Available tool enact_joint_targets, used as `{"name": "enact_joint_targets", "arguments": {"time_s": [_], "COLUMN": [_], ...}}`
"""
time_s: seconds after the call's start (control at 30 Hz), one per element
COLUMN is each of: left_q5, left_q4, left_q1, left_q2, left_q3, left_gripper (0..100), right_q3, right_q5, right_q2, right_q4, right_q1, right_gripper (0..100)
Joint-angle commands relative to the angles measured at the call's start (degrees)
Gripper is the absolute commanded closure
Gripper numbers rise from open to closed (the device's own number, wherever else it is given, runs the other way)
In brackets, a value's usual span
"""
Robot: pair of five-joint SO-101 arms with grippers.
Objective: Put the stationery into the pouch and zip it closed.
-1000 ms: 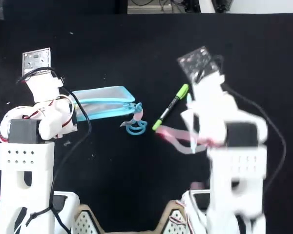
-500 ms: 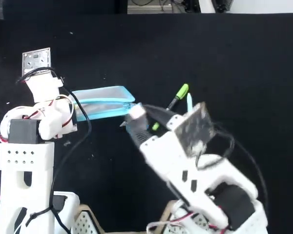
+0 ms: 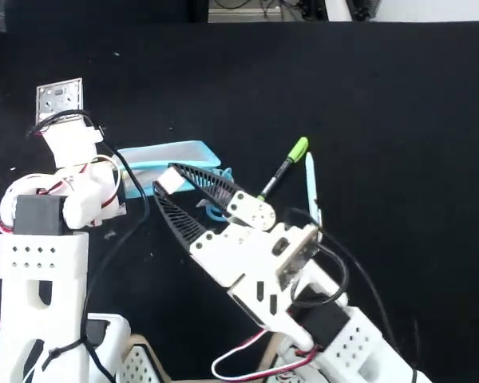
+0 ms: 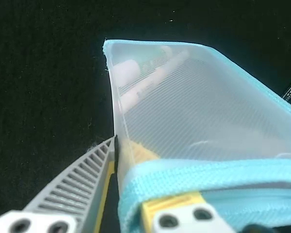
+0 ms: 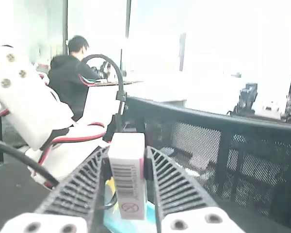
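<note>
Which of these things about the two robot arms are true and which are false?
1. The right gripper is holding a small white block. True.
2. The green pen is inside the pouch. False: it lies on the table, beside the pouch.
3. The left gripper is clamped on one end of the pouch. True.
4. The pouch has nothing in it. False: the left wrist view shows white pen-like things through its see-through side.
5. The table is white. False: it is black.
</note>
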Motion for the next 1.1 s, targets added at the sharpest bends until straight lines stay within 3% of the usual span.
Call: {"name": "enact_joint_targets", "arguments": {"time_s": [0.0, 0.2, 0.57, 0.93, 1.07], "left_q5": [-0.88, -0.88, -0.88, -0.88, -0.88], "left_q4": [-0.88, -0.97, -0.97, -0.97, -0.97], "left_q1": [-0.13, -0.13, -0.13, -0.13, -0.13], "left_q2": [0.53, 0.53, 0.53, 0.53, 0.53], "left_q3": [0.13, 0.13, 0.13, 0.13, 0.13], "left_gripper": [97, 97, 97, 97, 97], "right_q3": [1.80, 3.91, 7.16, -7.87, -8.66], "right_q5": [-0.62, -0.97, -0.79, -1.05, -1.05], "right_q2": [-0.84, -0.75, -0.57, 22.46, 23.69], "right_q4": [-3.25, -5.89, -7.03, -7.03, -6.95], "right_q1": [1.23, 6.86, 6.95, 5.19, 4.92], "right_gripper": [98.7, 98.7, 98.7, 98.7, 98.7]}}
